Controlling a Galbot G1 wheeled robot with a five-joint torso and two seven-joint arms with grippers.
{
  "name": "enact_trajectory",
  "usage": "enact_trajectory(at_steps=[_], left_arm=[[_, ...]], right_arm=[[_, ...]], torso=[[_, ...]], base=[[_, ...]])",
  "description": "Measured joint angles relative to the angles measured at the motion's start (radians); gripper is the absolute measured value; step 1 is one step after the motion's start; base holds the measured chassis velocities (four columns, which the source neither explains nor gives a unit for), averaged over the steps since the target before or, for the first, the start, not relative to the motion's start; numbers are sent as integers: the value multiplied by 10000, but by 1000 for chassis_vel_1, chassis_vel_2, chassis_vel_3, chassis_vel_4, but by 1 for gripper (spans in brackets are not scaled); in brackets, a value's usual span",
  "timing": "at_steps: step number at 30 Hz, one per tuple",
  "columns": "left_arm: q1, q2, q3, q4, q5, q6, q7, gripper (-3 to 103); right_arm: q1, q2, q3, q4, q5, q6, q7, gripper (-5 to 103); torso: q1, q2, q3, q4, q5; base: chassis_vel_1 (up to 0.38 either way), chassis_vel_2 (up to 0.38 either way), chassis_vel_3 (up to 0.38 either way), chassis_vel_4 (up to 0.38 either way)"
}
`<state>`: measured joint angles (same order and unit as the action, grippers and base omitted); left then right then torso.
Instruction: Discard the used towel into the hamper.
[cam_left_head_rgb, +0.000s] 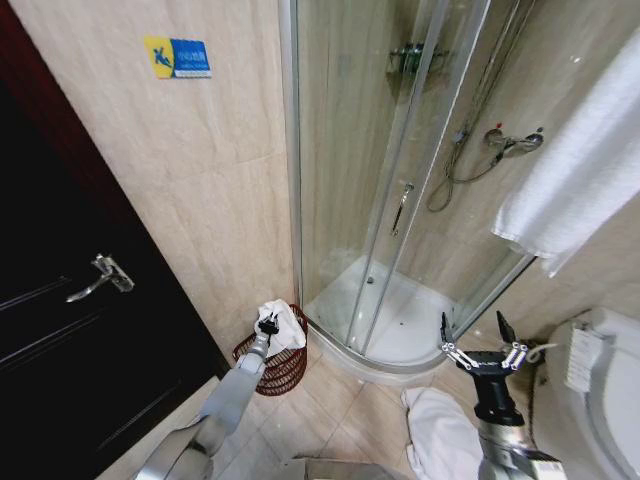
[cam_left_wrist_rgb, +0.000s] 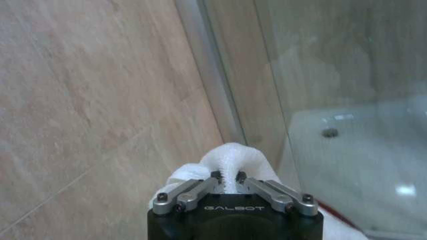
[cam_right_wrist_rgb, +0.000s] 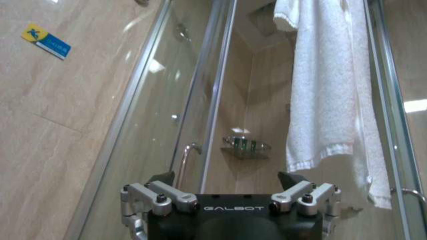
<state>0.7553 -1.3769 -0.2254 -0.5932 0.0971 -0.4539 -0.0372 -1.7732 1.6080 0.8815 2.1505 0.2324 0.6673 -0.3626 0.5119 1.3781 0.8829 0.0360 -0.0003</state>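
The left gripper (cam_left_head_rgb: 267, 324) reaches out over the hamper (cam_left_head_rgb: 280, 365), which stands on the floor against the tiled wall just beside the shower cabin (cam_left_head_rgb: 400, 190), and its fingers (cam_left_wrist_rgb: 217, 176) are pinched together on a bunched fold of the white used towel (cam_left_head_rgb: 283, 322), whose lower part hangs at the hamper's rim. The right gripper (cam_left_head_rgb: 478, 340) is held up near the shower tray with its fingers (cam_right_wrist_rgb: 291, 178) spread wide apart, holding and touching nothing. A second white towel (cam_left_head_rgb: 440, 435) lies crumpled on the floor below the right gripper, and another towel (cam_left_head_rgb: 580, 170) hangs high beside the glass.
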Motion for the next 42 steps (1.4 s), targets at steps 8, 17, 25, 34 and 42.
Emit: enact_trajectory(at_steps=[8,17,25,34,42], left_arm=[[-86,161,-71,461,499,86,104,3],[133,435,55,843,1600,4,492,3],[326,499,22,1018,1807,-15,648,3],[89,138,211,1441,1981,1,682,3],[-127,-346,140,1799,1980,44,521,3]], right_arm=[[-25,0,20,-53,66,62,-76,100],[-24,0,-23,-137,126,124,-181,100],[16,0,-42,-188,132,115,-210,100],[-2,0,-44,-209,124,135,-250,100],[-28,0,3,-226,133,204,-254,100]], torso=[[-8,4,-2,6,3],[-3,3,-1,4,3],[-3,3,-1,6,3],[-3,3,0,4,3],[-2,3,0,3,4]], base=[[0,0,0,0],[0,0,0,0],[0,0,0,0],[0,0,0,0],[0,0,0,0]])
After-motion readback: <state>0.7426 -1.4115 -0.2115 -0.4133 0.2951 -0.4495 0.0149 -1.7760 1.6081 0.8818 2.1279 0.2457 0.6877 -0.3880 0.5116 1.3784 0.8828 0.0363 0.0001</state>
